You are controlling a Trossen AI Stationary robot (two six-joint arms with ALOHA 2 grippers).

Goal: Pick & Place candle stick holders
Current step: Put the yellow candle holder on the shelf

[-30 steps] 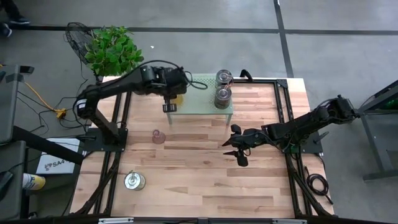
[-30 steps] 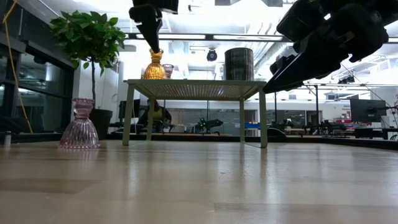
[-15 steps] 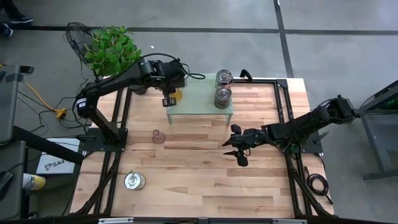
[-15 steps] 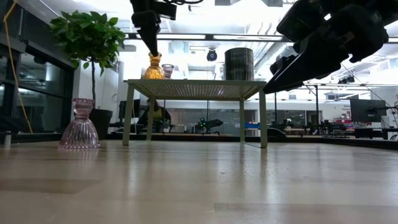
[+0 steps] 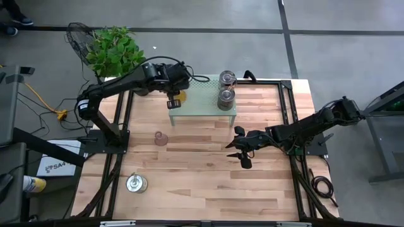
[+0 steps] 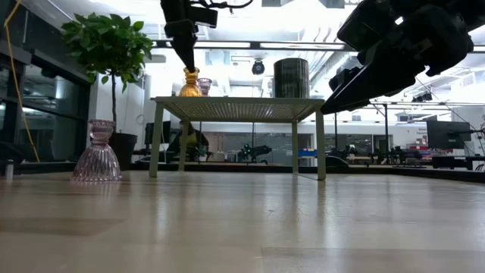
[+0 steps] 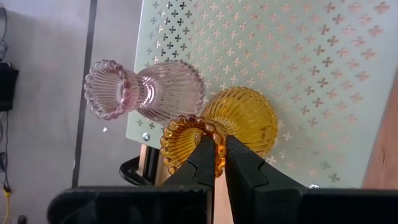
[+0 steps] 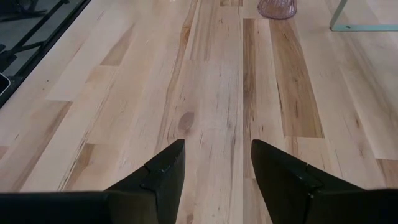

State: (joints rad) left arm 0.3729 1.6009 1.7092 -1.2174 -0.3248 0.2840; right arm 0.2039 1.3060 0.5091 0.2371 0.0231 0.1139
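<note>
The amber glass holder (image 7: 239,118) stands at the left end of the pale green perforated stand (image 5: 203,106), next to a pink glass holder (image 7: 146,90). My left gripper (image 5: 172,101) comes down on the amber one from above and is shut on it. Two dark metallic holders (image 5: 226,98) stand at the stand's right end. Another pink glass holder (image 5: 161,139) and a silvery round one (image 5: 136,183) stand on the wooden table. My right gripper (image 5: 242,151) is open and empty above the table's middle. My left gripper pinches the beaded rim (image 7: 217,142) of the amber holder's top between its two fingers, one finger over the mouth and one outside it. The fingers point down from above. The holder stands upright with its base on the stand's top (image 6: 189,92).
A potted plant (image 5: 113,50) stands beyond the table's far left corner. The stand (image 6: 235,106) rises on thin legs over the table's far part. Bare wood (image 8: 211,93) lies under and ahead of my right gripper.
My left gripper has gone a little toward the table's far edge, staying shut on the amber holder, which has moved with it along the stand's top and stayed upright.
</note>
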